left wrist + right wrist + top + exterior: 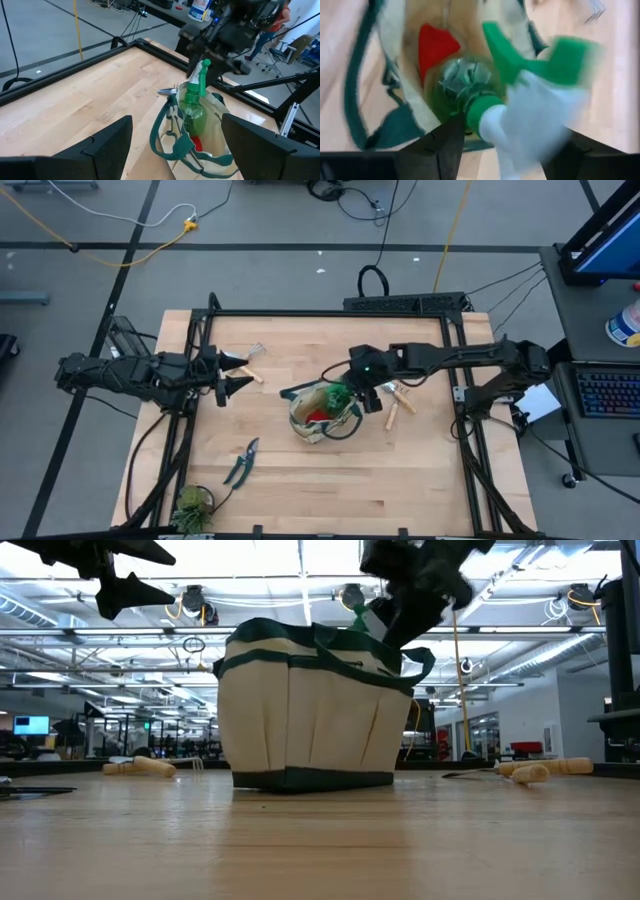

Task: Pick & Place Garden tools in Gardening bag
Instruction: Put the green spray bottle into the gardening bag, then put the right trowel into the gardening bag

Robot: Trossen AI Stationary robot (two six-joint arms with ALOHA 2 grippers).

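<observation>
The beige gardening bag (318, 423) with dark green trim stands on its base near the table's middle. A green spray bottle (193, 112) sticks out of its open top, beside a red glove (435, 44) that lies inside. My right gripper (362, 392) is over the bag's right rim, opening around the bottle's top. My left gripper (238, 376) is open and empty, in the air to the left of the bag. A wooden-handled fork (251, 369) lies flat by my left gripper. Two wooden-handled trowels (398, 402) lie flat to the right of the bag. My right gripper is letting go of the spray bottle's neck and sprayer head (482, 107), still between its two fingers. The fingers come from above, slanting in from the table's right. The bottle's body (192, 117) is down inside the bag and its head (355, 597) leans above the rim.
Dark-handled pruning shears (241, 462) lie on the table near the front left. A small green leafy plant (191, 506) stands at the front left corner. A black frame (330, 311) runs round the table's edges.
</observation>
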